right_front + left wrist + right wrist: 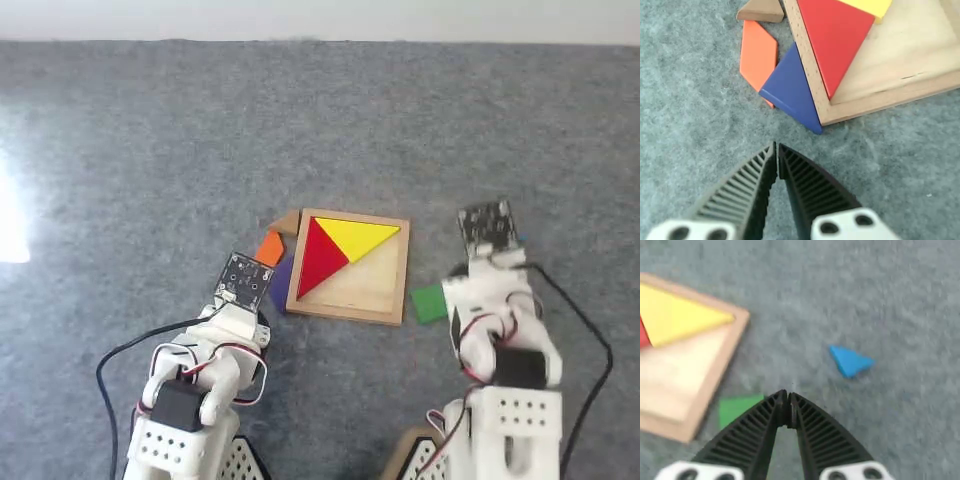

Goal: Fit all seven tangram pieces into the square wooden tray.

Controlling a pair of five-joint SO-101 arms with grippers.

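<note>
Since five pieces lie outside the square wooden tray [404,272] and only the red triangle [318,258] and yellow triangle [358,238] sit inside it, I'd judge the step in hand to be picking up another piece.

The left gripper [776,146] has its jaws closed together on nothing. Just ahead of its tips lies the dark blue triangle [790,90], one edge against the tray's outer wall. Beyond that are the orange parallelogram [757,55], which it touches, and a plain wooden triangle [762,11].

To take the blue one cleanly, the jaws should open first, then straddle its free corner without catching the tray wall or the orange piece.

The right gripper [788,395] is likewise closed and empty. The green square [737,409] is just beside its tips on the tray side, and the light blue triangle [850,361] is ahead on the other side.
</note>
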